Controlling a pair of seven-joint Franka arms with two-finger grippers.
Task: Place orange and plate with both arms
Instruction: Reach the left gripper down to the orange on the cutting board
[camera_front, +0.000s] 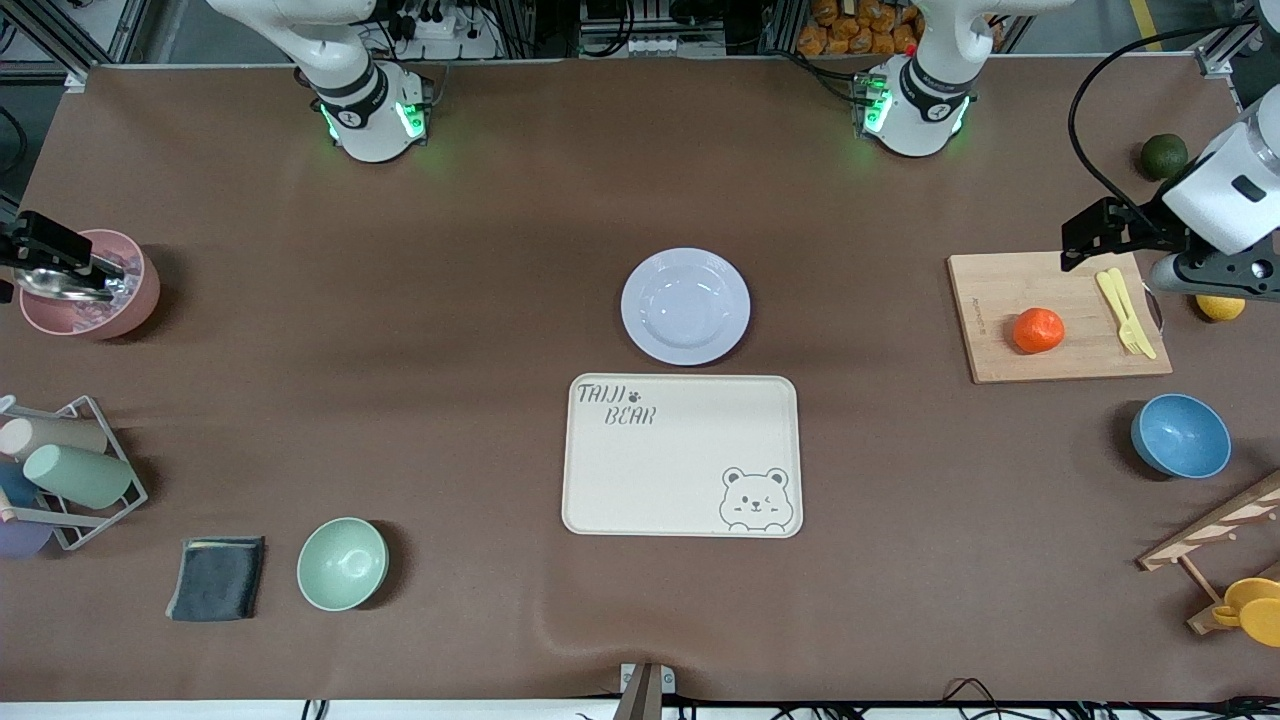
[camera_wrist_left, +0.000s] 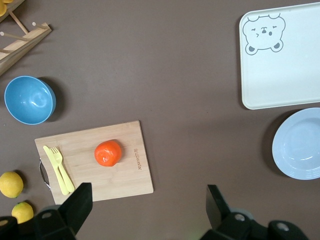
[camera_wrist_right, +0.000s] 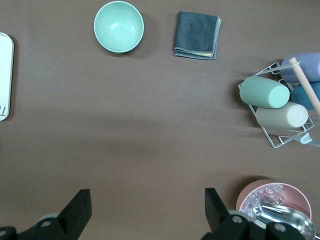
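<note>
The orange (camera_front: 1037, 330) lies on a wooden cutting board (camera_front: 1060, 355) at the left arm's end of the table; it also shows in the left wrist view (camera_wrist_left: 108, 153). The pale lavender plate (camera_front: 685, 306) sits empty mid-table, just farther from the front camera than the cream bear tray (camera_front: 682, 455); it also shows in the left wrist view (camera_wrist_left: 300, 144). My left gripper (camera_front: 1085, 235) is open and empty, up in the air over the board's edge (camera_wrist_left: 149, 207). My right gripper (camera_front: 60, 255) is open and empty over a pink bowl (camera_front: 95, 300) at the right arm's end (camera_wrist_right: 147, 207).
A yellow fork and knife (camera_front: 1125, 310) lie on the board. Lemons (camera_front: 1220, 307), a dark green fruit (camera_front: 1164, 155), a blue bowl (camera_front: 1181, 436) and a wooden rack (camera_front: 1215, 550) stand near it. A mint bowl (camera_front: 342, 564), grey cloth (camera_front: 217, 578) and cup rack (camera_front: 70, 480) are at the right arm's end.
</note>
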